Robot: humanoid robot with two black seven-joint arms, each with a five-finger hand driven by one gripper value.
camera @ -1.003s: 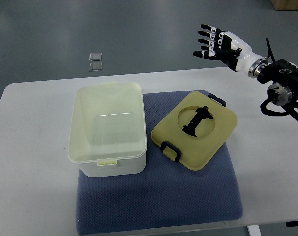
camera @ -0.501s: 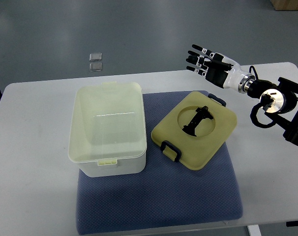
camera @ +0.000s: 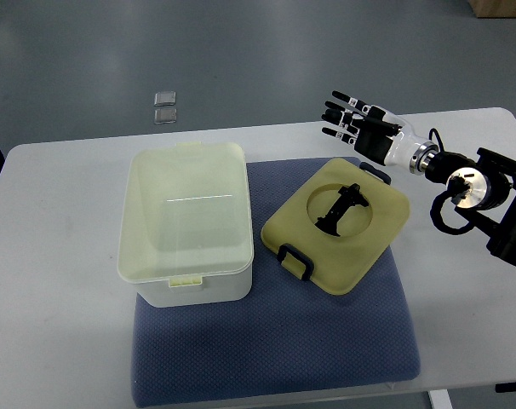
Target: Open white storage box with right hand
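Although the task concerns opening it, we find the white rectangular plastic storage box (camera: 186,223) already uncovered, its translucent pale interior exposed. It stands upright on the left part of a dark blue textured fabric mat (camera: 275,341), which lies on a white table (camera: 54,324). We can read no brand, label or writing on the box.

Just beside the box on its right, the pale yellow plastic lid (camera: 339,225) lies flat on the same mat, turned at an angle. It carries black latches on two opposite sides and a black handle set in a round recess at its centre. No lettering on it is legible to us.

Beyond the lid's far right corner, our right hand (camera: 358,125), black and white with jointed fingers, hovers with its fingers spread and extended, holding nothing and touching nothing. Its arm enters from the right edge.

Compared with half a second ago, the hand has lowered slightly and sits a little nearer the lid's far corner. Box, lid and mat have not shifted.

On the grey floor beyond the table we note two small clear square pieces (camera: 165,106), their nature undetermined.
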